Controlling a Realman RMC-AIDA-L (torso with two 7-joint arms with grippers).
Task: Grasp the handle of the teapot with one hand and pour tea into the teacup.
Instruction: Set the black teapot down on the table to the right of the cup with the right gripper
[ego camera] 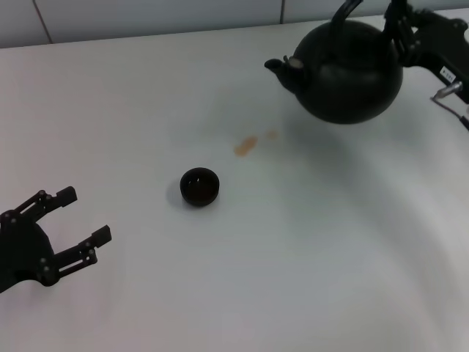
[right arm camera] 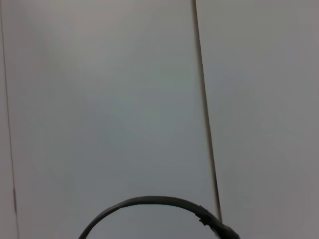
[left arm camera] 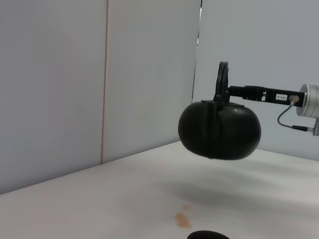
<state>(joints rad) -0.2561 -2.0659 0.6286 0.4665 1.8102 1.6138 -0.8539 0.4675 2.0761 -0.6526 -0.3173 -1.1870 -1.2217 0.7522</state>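
teapot [ego camera: 344, 73] — round, matte black, aloft in right tool [ego camera: 399, 33]

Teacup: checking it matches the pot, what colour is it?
Black, like the teapot; the teacup shows best in the head view.

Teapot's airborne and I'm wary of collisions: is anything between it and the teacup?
Nothing visible: only bare table with a small brown stain separates the teapot, held by the right gripper, from the teacup.

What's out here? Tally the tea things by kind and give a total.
Teapot, held up off the table by the right gripper: 1
Teacup: 1
Total: 2
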